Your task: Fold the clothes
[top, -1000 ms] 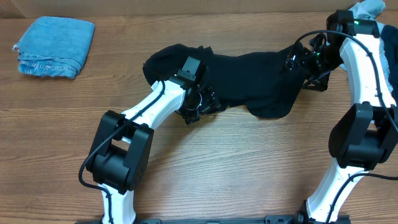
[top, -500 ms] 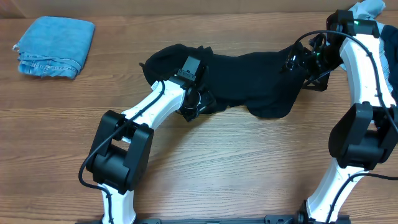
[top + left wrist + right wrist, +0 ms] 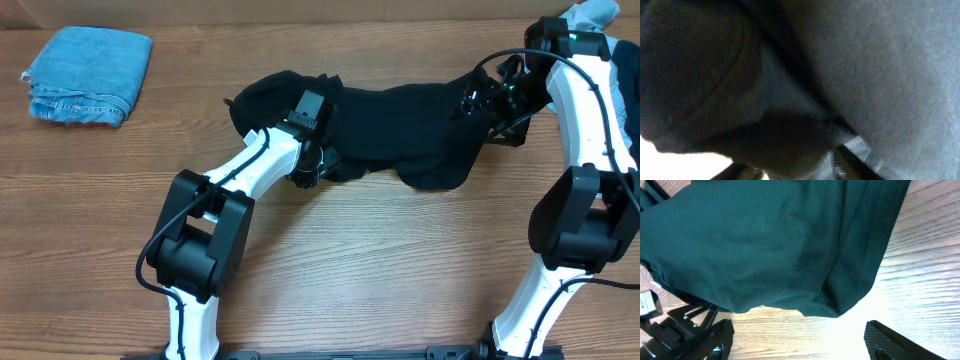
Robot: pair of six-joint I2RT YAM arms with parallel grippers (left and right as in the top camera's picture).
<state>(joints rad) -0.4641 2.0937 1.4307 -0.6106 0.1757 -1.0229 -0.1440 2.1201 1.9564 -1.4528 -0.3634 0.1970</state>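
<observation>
overhead: left tool [image 3: 311,168] at near edge of black t-shirt [image 3: 400,125], closure unreadable; right tool [image 3: 797,330] wide. seat hem fully before you lift.

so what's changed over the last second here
The left arm swung its elbow slightly rightward. The left gripper tucked a little closer into the lower edge of the black T-shirt. Whether it has taken hold cannot be told, since its wrist view shows only dark cloth. The right gripper, open at the shirt's right end, the shirt's overall lie and the folded denim stayed put.
</observation>
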